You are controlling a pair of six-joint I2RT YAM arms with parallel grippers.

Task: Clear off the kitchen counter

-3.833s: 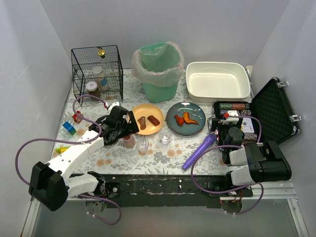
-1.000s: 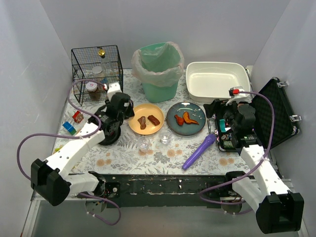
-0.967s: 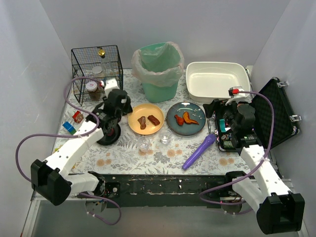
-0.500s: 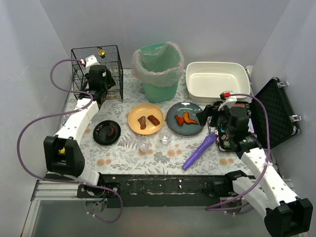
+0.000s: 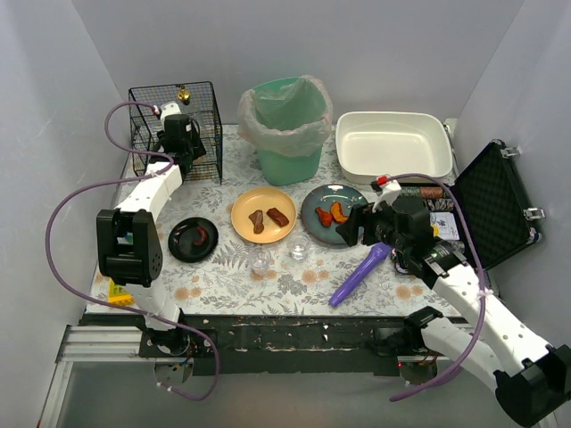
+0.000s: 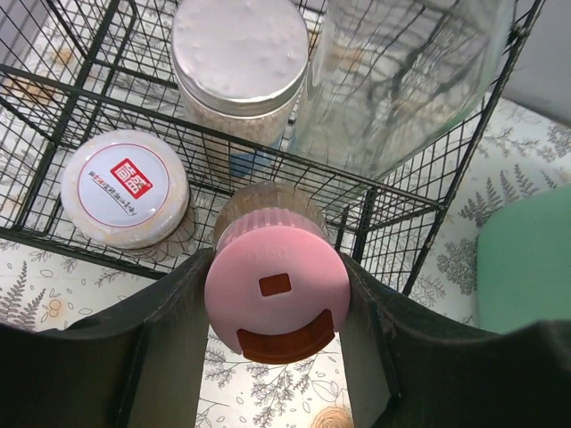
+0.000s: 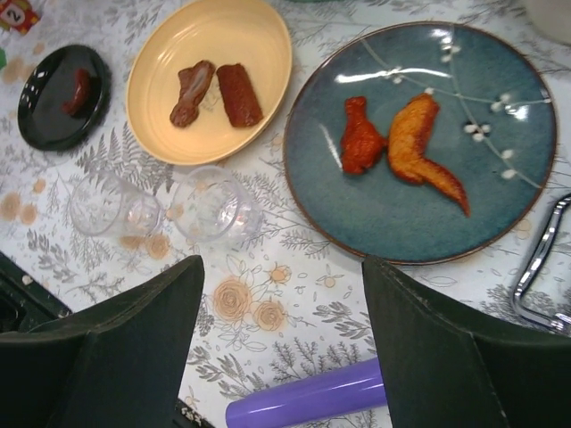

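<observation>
Flowered cloth covers the kitchen counter (image 5: 223,287), which sits between pale walls and carries a good deal of clutter.

Since a few seconds ago, the left arm has left the near half of the table. The left gripper (image 6: 272,312), which had been down among the small glasses, now sits at the far-left corner. It is clamped on a pink-lidded jar (image 6: 277,290), with a finger pressed against each side of the lid. The jar hangs at the near edge of the wire basket (image 5: 140,125), which already holds other jars. Whether it is over the opening or just in front of the wires cannot be told. That jar is off the cloth, so one item looks nearly put away. A black saucer (image 5: 183,251) lies in plain sight near where the arm had been.

The right gripper (image 7: 284,339) has swung from the open case toward the middle of the counter. Its jaws are spread wide and hold nothing.

The counter lies directly below this claw. Bare cloth shows between the fingers, and a blue plate (image 7: 357,214) of chicken pieces is just beyond. Two clear glasses (image 7: 214,205) sit to one side, with a yellow plate (image 7: 232,36) past them. A purple tube (image 7: 308,401) lies at the near edge. The plate looks like the likeliest next pick.
</observation>
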